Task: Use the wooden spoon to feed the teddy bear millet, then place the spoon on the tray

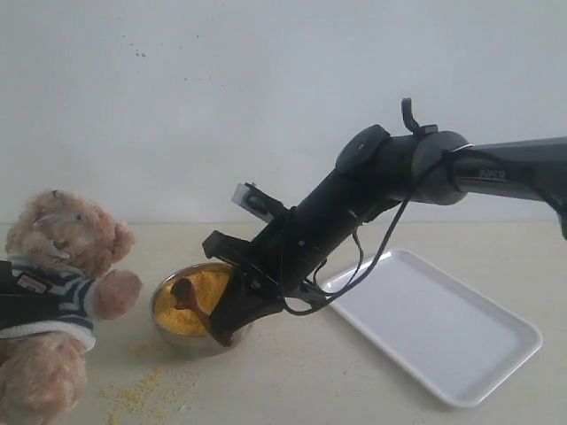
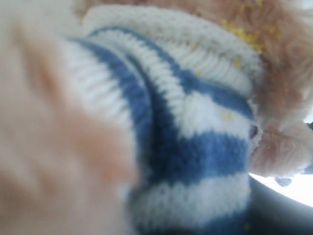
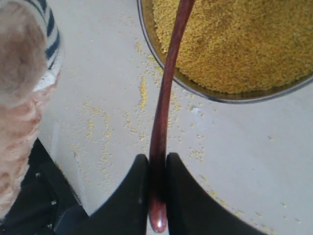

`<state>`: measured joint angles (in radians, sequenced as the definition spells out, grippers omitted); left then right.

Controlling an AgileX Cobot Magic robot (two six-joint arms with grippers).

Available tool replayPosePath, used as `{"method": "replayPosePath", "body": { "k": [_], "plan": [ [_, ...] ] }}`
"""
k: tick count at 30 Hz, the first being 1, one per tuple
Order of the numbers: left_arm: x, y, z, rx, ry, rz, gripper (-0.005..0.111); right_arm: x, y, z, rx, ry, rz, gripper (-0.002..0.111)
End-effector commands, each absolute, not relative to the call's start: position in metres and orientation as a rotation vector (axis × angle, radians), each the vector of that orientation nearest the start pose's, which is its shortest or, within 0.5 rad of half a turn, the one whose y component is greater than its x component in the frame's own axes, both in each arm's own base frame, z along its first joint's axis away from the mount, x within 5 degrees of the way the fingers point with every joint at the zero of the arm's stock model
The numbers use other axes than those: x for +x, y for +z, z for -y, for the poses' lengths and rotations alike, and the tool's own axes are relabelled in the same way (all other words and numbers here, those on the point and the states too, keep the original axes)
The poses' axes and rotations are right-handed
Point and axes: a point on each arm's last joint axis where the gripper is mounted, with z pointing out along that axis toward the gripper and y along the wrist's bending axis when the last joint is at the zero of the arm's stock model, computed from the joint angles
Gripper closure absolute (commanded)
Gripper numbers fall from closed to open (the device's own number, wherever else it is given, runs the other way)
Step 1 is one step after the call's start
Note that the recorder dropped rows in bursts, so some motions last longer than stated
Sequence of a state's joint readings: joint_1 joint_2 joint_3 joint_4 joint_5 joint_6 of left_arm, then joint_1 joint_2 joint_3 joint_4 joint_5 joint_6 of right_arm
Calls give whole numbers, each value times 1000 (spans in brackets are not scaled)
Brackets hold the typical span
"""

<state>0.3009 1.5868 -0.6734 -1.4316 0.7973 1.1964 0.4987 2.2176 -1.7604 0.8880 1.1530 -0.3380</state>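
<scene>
1 wooden spoon (image 3: 165, 88) is pinched by the end of its handle in the narrowly closed right end effector (image 3: 156, 160), its oval head over the millet (image 3: 234, 44) heaped in a steel bowl (image 1: 166, 329) on the left half of the desk (image 1: 310, 381). Some loose grains (image 1: 133, 394) lie scattered beside the bowl. At the left edge sits the teddy bear (image 1: 53, 292). The left end effector (image 1: 13, 305) shows only as a dark shape against its striped shirt, and I cannot tell its opening. The tray (image 1: 434, 328) lies toward the right edge.
</scene>
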Motion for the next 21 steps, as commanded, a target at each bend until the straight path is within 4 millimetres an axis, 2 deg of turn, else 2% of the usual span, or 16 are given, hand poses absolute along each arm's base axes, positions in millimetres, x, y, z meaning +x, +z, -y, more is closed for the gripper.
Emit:
{"method": "replayPosePath", "body": {
  "k": [1,13,21],
  "plan": [
    [272,185,-16,-256,-966,-2327,103,371,181,-280,-674,1374,-2820,109],
    [272,185,-16,-247,-960,-2331,103,371,177,-281,-686,1410,-2806,109],
    [271,185,-16,-240,-960,-2334,103,384,181,-262,-632,1475,-2775,109]
  ]
}}
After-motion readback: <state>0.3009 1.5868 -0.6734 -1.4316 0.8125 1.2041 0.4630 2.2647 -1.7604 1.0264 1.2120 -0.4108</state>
